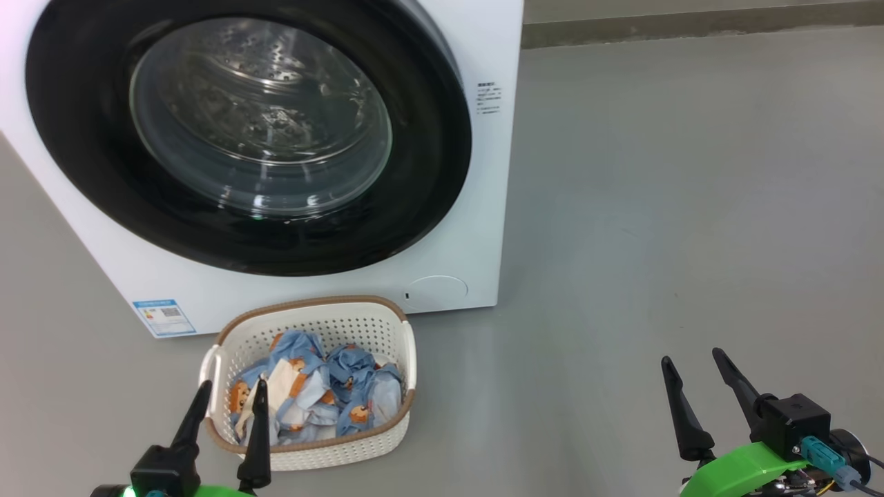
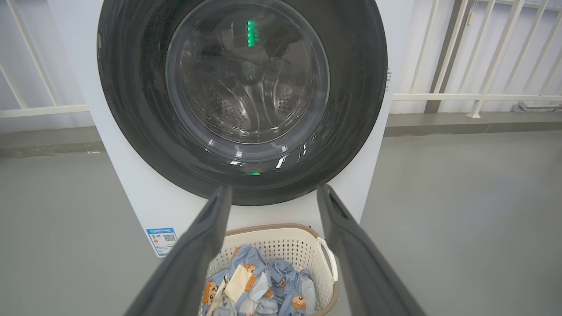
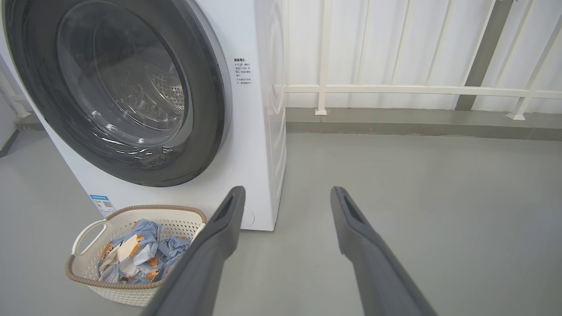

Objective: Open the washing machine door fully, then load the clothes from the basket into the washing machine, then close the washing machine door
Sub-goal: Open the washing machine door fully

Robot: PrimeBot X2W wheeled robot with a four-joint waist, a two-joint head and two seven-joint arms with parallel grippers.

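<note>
Small print (image 1: 488, 99) and blue sticker (image 1: 164, 317) on the washing machine (image 1: 487, 221) are illegible.

Washing machine door (image 1: 428, 138) was glossy black plastic round clear glass, washing machine (image 1: 476, 248) looked smooth white, drum (image 1: 262, 90) shone as perforated steel, basket (image 1: 331, 328) was matt cream plastic, clothes (image 1: 359, 393) were crumpled printed cloth, floor (image 1: 656, 207) looked smooth matt grey.
</note>
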